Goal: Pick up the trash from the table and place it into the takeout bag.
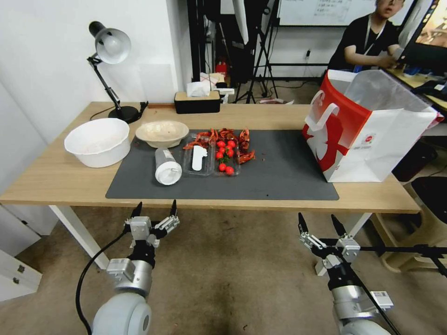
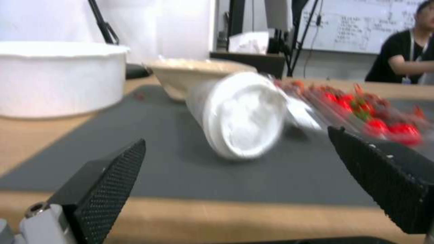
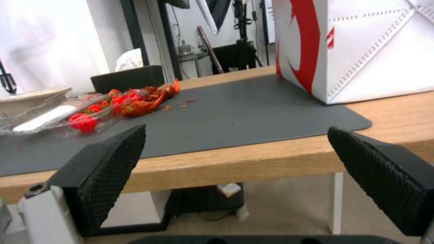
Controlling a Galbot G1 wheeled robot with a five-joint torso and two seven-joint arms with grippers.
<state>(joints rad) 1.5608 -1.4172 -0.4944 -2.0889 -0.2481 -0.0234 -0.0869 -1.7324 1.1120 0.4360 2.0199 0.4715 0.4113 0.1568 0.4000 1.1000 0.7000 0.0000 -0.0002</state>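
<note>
On the dark grey mat [image 1: 260, 179], left of centre, a clear white-lidded cup [image 1: 167, 166] lies on its side, long axis running front to back, lid toward the robot. Directly ahead of left gripper [image 1: 155, 209], which hovers slightly above and just short of the table [image 1: 56, 179] edge, fingers spread wide, empty; in the left wrist view the lid sits squarely between the two pads. Right gripper [image 1: 319, 222] likewise open and empty, well apart from the cup, nearer the takeout bag [image 1: 372, 139] standing at the mat's right end. Judgement: left arm better placed; grasp across the cup's body. Beige bowl [image 1: 162, 132] sits just behind the cup.
</note>
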